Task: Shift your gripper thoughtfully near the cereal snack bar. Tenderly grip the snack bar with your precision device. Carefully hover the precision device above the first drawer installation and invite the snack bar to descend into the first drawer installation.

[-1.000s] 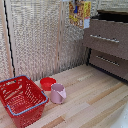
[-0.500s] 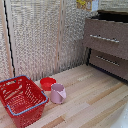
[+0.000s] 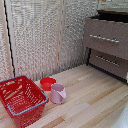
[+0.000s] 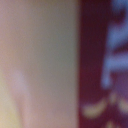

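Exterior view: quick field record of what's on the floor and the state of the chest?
basket: red, exterior view's left
bowl: red, behind the mug
mug: pink, upright, beside the basket
top drawer: pulled out, silver handle
lower drawer: shut
snack bar: not visible in the exterior view
claw: out of the exterior view
wrist view: blurred close-up, unreadable
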Tool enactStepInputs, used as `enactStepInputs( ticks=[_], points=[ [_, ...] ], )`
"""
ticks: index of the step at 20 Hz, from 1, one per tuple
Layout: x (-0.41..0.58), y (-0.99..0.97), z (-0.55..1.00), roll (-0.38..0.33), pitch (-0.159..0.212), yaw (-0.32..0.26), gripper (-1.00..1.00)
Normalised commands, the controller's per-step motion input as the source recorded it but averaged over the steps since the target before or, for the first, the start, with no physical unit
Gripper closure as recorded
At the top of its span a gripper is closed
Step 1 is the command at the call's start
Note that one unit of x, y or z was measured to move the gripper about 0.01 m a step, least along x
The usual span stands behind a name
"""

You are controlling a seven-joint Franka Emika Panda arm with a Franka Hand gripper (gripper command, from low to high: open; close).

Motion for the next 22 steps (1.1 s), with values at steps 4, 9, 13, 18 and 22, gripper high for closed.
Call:
enactStepInputs(
  ticks=[4, 9, 13, 18, 22],
  points=[
    [-0.029, -1.0, 0.32, 0.009, 0.113, 0.006, 1.0],
    [-0.048, -0.99, 0.08, 0.0, 0.102, 0.021, 1.0],
    [0.0, -0.78, -0.08, -0.013, 0.127, 0.132, 1.0],
    [0.044, -0.38, -0.13, -0.035, 0.133, 0.225, -1.0],
    [0.151, -0.03, 0.02, -0.044, 0.115, 0.111, -1.0]
  ],
)
